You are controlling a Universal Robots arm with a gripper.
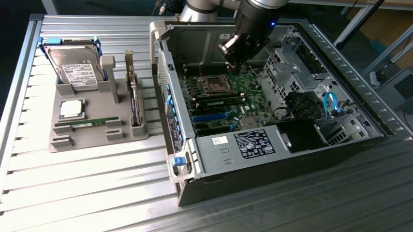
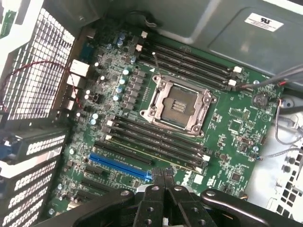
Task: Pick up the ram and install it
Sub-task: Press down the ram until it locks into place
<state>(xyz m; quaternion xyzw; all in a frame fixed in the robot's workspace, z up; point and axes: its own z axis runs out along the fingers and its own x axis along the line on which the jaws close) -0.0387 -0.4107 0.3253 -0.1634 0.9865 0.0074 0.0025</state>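
Edges: the open computer case point(image 1: 271, 140) lies on its side on the slatted surface point(image 1: 77, 183), its walls rising around the motherboard point(image 2: 227, 127); a drive cage crowds the exterior view's right.
Room: bare slats lie between the case and the grey holder point(image 1: 96, 121).
Arm: reaches down into the case from the far side, gripper point(image 2: 163, 176) low over the board, near the blue slot point(image 2: 118, 165).
Jaws: pressed together, holding nothing (fingertips meet in the wrist view).
Ram: one stick point(image 1: 87, 123) lies flat in the holder's front groove, well apart from the arm.
Counts: one hard drive point(image 1: 77, 67), one processor chip point(image 1: 71, 108), one empty socket point(image 2: 180, 105).
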